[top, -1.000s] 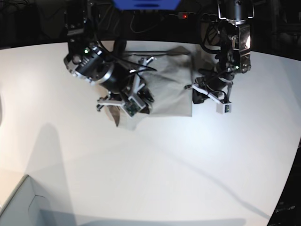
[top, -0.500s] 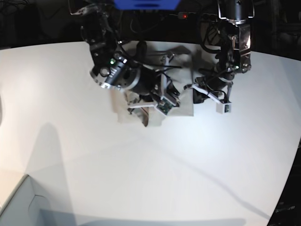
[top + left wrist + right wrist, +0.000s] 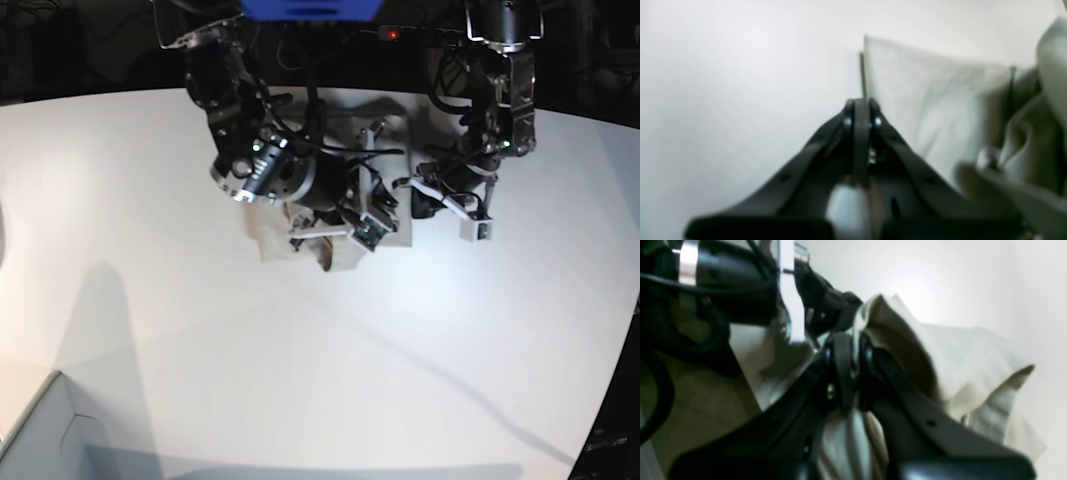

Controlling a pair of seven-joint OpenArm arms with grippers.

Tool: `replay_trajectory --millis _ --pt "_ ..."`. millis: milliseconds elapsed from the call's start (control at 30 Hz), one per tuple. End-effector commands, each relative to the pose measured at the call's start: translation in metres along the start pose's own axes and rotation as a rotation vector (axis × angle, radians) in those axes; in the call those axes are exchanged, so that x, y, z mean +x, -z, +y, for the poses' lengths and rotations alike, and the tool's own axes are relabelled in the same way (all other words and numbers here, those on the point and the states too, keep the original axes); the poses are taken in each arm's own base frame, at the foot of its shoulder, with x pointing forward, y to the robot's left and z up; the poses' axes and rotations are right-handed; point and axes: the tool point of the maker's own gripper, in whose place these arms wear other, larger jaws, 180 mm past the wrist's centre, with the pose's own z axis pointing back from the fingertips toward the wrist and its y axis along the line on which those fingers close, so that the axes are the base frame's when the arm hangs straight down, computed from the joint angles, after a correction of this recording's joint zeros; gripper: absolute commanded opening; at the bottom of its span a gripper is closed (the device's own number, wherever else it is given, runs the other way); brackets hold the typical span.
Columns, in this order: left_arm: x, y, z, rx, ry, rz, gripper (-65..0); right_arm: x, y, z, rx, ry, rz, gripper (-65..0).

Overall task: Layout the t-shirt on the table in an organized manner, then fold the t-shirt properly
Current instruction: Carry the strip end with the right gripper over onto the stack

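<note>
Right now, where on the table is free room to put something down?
The table is bare across the near half, between the t-shirt and the box corner, and on both outer sides. Crowded: the far middle, with the right gripper and left gripper.

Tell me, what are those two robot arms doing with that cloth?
They are folding a t-shirt on a big white table. The right claw is shut on a fold of the shirt, holding it raised over the rest of the cloth. The left claw is shut on the shirt's edge. The shirt already lies bunched into a smaller shape, so the fold looks partly done.
</note>
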Motion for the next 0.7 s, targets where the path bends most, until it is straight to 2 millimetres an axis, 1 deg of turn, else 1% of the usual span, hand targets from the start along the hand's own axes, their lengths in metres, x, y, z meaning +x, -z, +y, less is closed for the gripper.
replay_trajectory --millis 0,100,167,300,333,367,433,500,600,667 --pt "0.004 -0.007 0.016 0.048 0.031 0.009 -65.0 0.022 -0.002 0.000 0.006 -0.007 -0.072 -65.0" --pt "0.012 -0.016 0.015 0.051 0.062 -0.018 -65.0 0.019 -0.003 -0.001 0.004 -0.011 -0.066 -65.0" --pt "0.022 -0.024 0.020 0.062 0.097 -0.038 -65.0 0.018 -0.003 -0.002 0.002 -0.013 -0.062 -65.0" --pt "0.024 -0.035 0.027 0.077 0.130 -0.043 -65.0 0.017 -0.003 -0.002 0.003 -0.013 -0.059 -65.0" --pt "0.026 -0.038 0.031 0.084 0.142 -0.044 -65.0 0.017 -0.003 -0.002 0.003 -0.013 -0.059 -65.0" --pt "0.024 -0.042 0.037 0.094 0.152 -0.036 -65.0 0.017 -0.003 -0.002 0.003 -0.013 -0.059 -64.7" --pt "0.021 -0.048 0.046 0.109 0.155 -0.029 -65.0 0.016 -0.003 -0.002 0.003 -0.012 -0.058 -60.3" --pt "0.027 -0.054 0.057 0.140 0.140 -0.048 -65.0 0.013 -0.001 -0.001 0.009 -0.006 -0.049 -55.2" --pt "0.034 -0.069 0.080 0.197 0.098 -0.084 -65.0 0.013 -0.001 -0.001 0.009 -0.006 -0.049 -47.5" --pt "0.040 -0.074 0.090 0.223 0.083 -0.104 -65.0 0.015 -0.001 0.003 0.016 -0.010 -0.055 -43.4"
